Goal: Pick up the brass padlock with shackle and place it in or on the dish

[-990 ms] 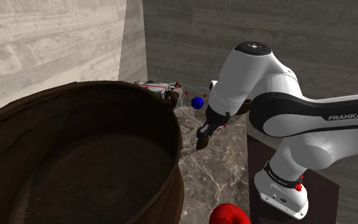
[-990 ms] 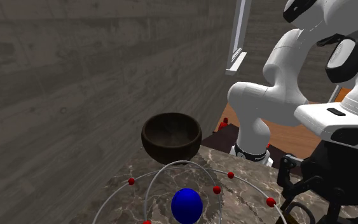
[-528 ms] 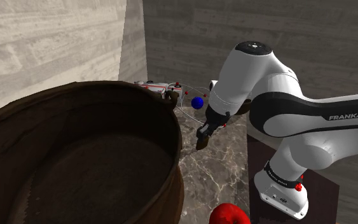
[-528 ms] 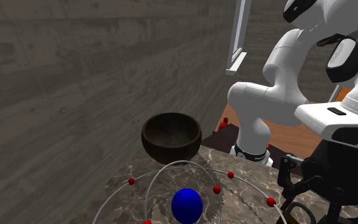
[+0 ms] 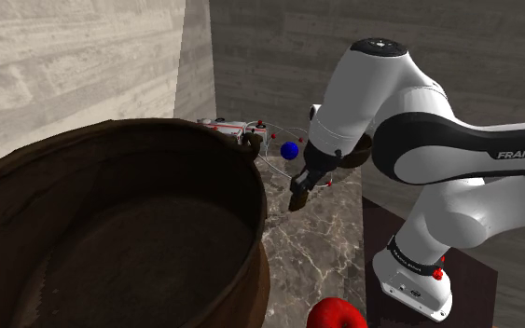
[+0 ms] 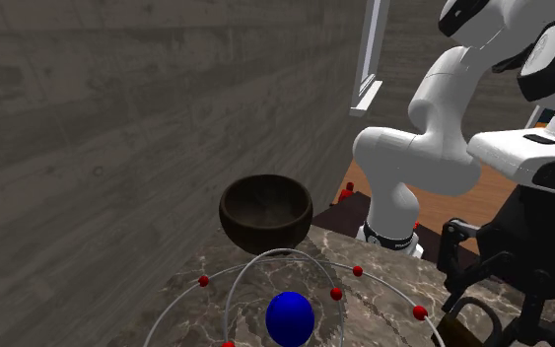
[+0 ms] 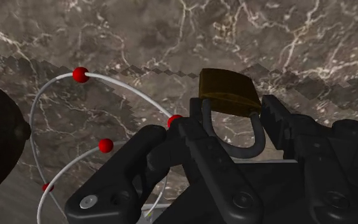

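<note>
The gripper (image 7: 234, 122) is closed on the shackle (image 7: 255, 144) of the brass padlock (image 7: 228, 93), so its body hangs clear. The dark bowl (image 6: 265, 215) stands well apart.

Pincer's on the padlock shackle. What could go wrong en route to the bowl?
1. The pincer grips only the thin curved shackle; the brass padlock hangs free past the fingertips and may swing or slip.
2. The wire atom model lies close beside the pincer, toward the dark bowl; a low sweep could snag its rings.
3. The bowl looks deep with a high rim; a low carry could strike it.
</note>
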You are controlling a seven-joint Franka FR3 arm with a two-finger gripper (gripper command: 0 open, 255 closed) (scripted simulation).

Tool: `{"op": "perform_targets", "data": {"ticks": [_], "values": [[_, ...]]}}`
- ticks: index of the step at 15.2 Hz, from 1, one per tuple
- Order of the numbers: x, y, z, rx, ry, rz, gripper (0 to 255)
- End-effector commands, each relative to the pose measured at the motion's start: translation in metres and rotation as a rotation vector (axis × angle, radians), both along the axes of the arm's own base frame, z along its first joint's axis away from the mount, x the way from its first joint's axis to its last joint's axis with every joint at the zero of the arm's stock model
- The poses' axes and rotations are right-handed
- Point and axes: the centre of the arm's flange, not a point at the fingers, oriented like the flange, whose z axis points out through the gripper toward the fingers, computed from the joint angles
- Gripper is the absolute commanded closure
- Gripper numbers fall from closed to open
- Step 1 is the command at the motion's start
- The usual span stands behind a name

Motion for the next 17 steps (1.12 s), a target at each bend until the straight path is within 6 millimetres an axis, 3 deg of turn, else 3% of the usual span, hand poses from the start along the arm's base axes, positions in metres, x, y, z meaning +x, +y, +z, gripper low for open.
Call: {"op": "perform_targets", "data": {"ticks": [1,17], "values": [[-0.001,0.001,0.012,0.000,0.000,0.000,255],[-0.001,0.001,0.096,0.000,0.000,0.000,255]]}}
